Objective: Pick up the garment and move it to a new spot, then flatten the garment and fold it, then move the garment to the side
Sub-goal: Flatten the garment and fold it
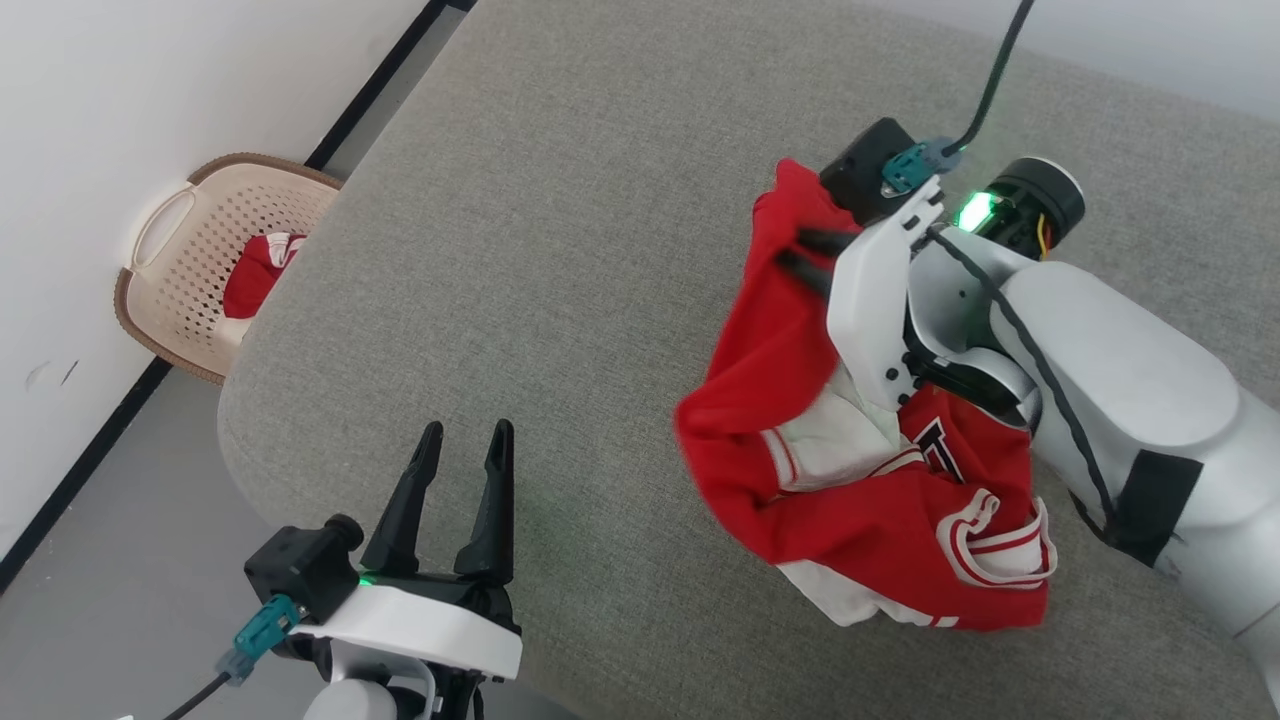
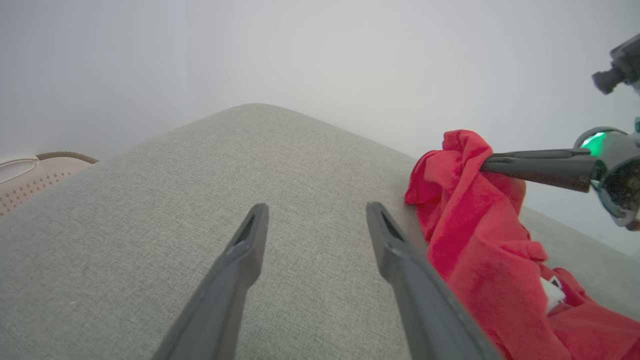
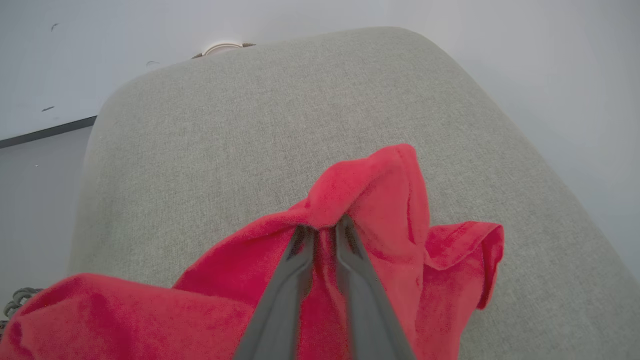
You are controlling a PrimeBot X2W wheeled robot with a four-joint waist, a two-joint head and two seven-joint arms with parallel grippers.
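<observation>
The garment (image 1: pixel 880 520), a red T-shirt with white striped sleeves, lies crumpled on the right part of the grey cushion (image 1: pixel 580 250). One red fold is pulled up from the heap. My right gripper (image 1: pixel 800 252) reaches into that fold from the right. In the right wrist view its fingers (image 3: pixel 295 260) stand almost together, with the fold of the garment (image 3: pixel 380 185) bunched between and over the tips. My left gripper (image 1: pixel 467 430) hovers open near the cushion's front left edge, well left of the shirt. Between its fingers (image 2: pixel 240 270) lies bare cushion, and the garment (image 2: pixel 475 240) rises to their right.
A beige perforated basket (image 1: pixel 190 260) holding a small red-and-white cloth bundle (image 1: pixel 258 275) stands on the floor against the white wall, left of the cushion. The cushion drops off at its rounded left and front edges. A black cable (image 1: pixel 990 90) runs up from my right wrist.
</observation>
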